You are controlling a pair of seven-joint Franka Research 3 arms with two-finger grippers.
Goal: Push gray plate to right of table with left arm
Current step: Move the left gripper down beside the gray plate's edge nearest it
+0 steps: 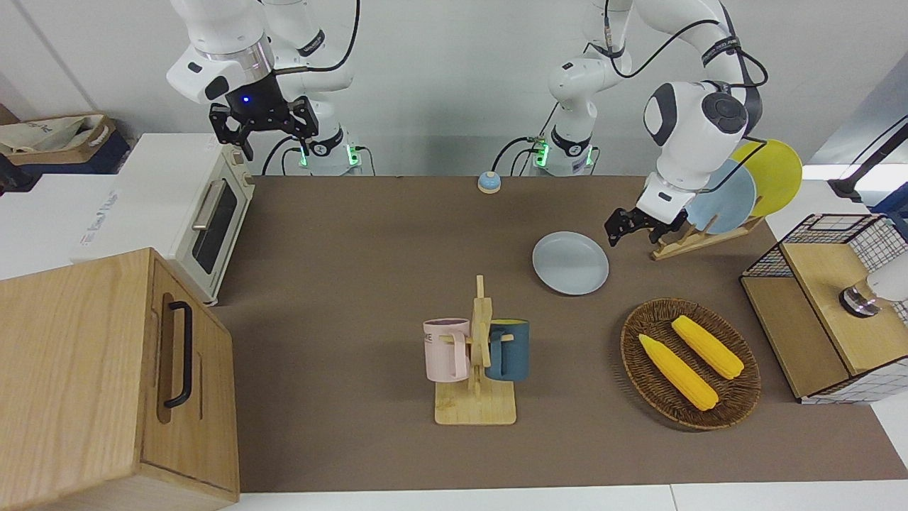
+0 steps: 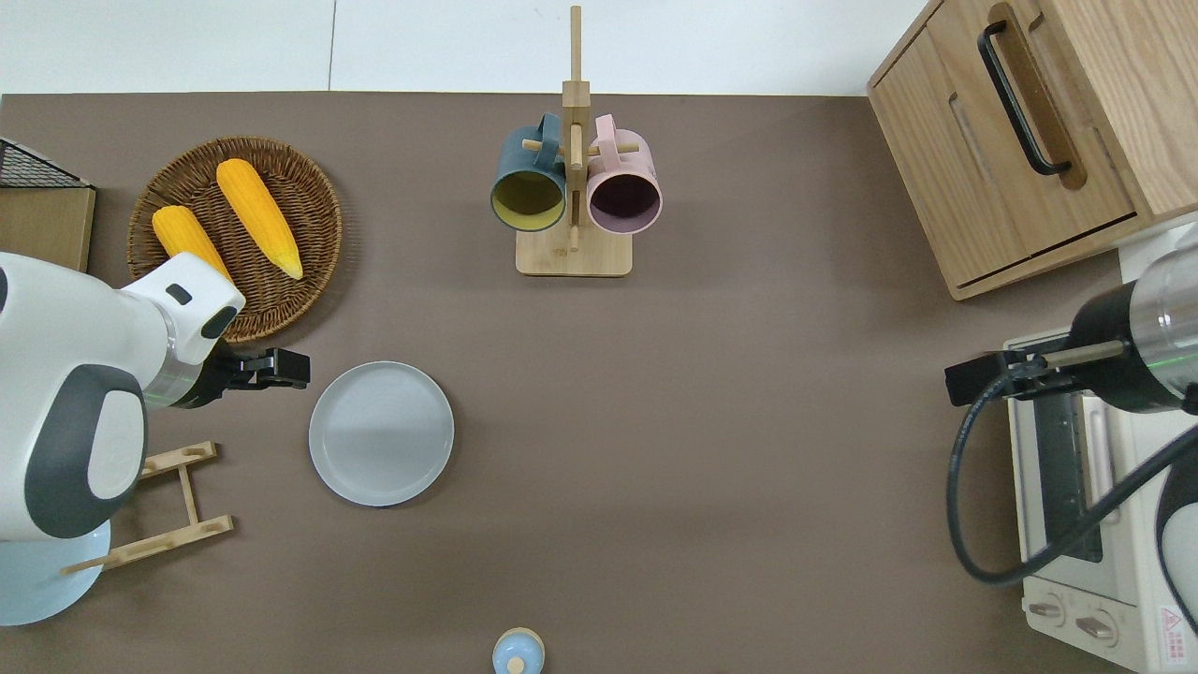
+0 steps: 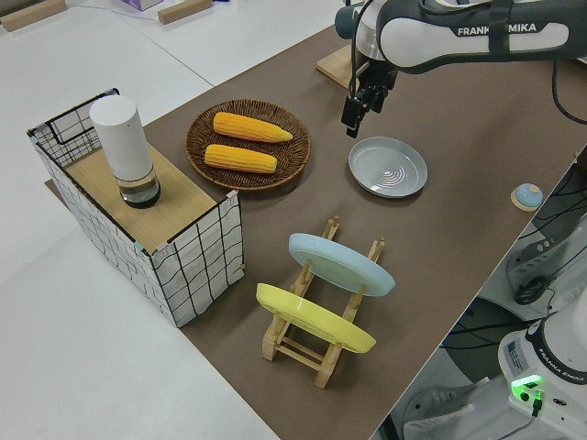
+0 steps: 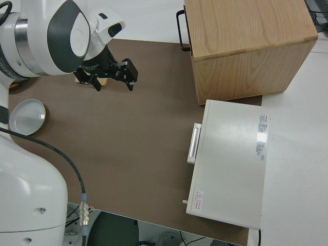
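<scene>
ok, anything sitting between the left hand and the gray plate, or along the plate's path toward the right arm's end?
Nothing visible. The left hand hangs just off the gray plate rim with only bare table between. Toward the right arm's end the brown surface runs clear up to the toaster oven; the mug rack stands farther from the robots, off that line.

Gray plate (image 2: pixel 381 433) on brown table (image 2: pixel 711 449), left pincer (image 2: pixel 281 367) just beside its rim

The gray plate (image 2: pixel 381 433) lay flat, empty and right way up on the brown tabletop (image 2: pixel 702 421), toward my left arm's (image 2: pixel 75 393) end.
</scene>
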